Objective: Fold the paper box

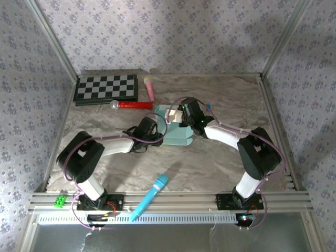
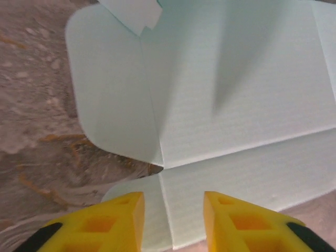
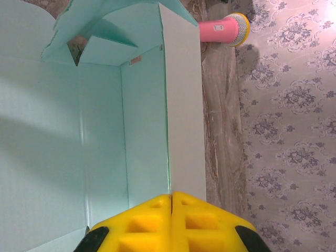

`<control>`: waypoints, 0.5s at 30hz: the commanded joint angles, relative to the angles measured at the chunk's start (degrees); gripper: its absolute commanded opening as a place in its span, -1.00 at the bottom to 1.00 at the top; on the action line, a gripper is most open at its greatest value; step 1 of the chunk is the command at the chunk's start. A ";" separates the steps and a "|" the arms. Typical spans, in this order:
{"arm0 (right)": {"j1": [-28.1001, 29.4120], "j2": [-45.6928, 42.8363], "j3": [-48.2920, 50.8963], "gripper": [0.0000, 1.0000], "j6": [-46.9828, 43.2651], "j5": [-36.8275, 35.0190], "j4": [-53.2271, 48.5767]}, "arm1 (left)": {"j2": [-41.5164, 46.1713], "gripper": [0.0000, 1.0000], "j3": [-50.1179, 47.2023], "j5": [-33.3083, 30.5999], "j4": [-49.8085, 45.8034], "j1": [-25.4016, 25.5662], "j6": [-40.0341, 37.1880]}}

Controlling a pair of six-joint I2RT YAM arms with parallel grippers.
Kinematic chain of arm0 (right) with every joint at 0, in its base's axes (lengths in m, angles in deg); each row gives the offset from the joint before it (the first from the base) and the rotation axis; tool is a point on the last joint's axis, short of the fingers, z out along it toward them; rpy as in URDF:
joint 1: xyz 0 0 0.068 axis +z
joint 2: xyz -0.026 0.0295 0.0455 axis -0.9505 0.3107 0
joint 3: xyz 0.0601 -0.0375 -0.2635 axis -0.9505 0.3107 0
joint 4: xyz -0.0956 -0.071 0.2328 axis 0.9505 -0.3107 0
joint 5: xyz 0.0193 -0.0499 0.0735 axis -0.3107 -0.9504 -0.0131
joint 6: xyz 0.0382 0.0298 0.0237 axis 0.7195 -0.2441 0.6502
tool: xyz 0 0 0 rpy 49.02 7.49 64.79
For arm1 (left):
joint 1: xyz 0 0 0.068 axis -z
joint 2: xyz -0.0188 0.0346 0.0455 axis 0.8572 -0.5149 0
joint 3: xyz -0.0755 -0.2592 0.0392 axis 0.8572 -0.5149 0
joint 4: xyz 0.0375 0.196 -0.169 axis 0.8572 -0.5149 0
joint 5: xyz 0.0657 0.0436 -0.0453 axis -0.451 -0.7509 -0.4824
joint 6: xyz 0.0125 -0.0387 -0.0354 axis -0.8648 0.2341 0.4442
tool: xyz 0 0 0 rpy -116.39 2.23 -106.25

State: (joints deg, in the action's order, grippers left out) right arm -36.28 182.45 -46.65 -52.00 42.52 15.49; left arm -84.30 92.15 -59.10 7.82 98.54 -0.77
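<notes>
The paper box [image 1: 178, 135] is pale mint card, partly raised, in the middle of the marble table. In the left wrist view its panels and a rounded flap [image 2: 113, 89] spread out with creases between them. My left gripper [image 2: 173, 197] hovers over a lower panel near a crease, its yellow fingers apart with nothing pinched between them. In the right wrist view the paper box [image 3: 63, 157] stands open like a tray, and an upright wall [image 3: 184, 105] runs straight into my right gripper [image 3: 171, 195], which is shut on that wall's edge. From above, both grippers [image 1: 157, 131] [image 1: 176, 116] meet at the box.
A checkerboard [image 1: 106, 87] lies at the back left, with a red microphone [image 1: 131, 105] and a pink one [image 1: 150, 86] beside it. A blue microphone [image 1: 151, 195] lies near the front rail. A green block [image 1: 61, 200] sits on the rail at the left.
</notes>
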 commanded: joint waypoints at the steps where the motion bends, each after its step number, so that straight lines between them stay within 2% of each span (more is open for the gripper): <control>1: -0.19 0.93 -1.67 -1.00 -1.50 1.68 -4.68 | 5.72 -0.24 3.72 1.93 -4.94 -2.87 -3.86; 8: -0.55 1.35 -2.82 -1.00 -1.79 1.47 -5.81 | 9.32 -0.02 5.62 3.35 -6.90 -14.51 -9.62; 11: -0.55 1.53 -3.07 -1.00 -1.77 1.13 -5.56 | 6.09 0.00 7.16 4.94 -4.87 -18.36 -13.78; 15: -0.55 2.00 -3.51 -1.00 -1.75 1.03 -5.77 | -0.38 0.01 10.81 11.79 -2.63 -20.45 -21.32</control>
State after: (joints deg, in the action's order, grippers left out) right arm -36.68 183.19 -48.83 -52.66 42.83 13.00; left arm -80.71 100.20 -53.44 4.26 78.51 -14.30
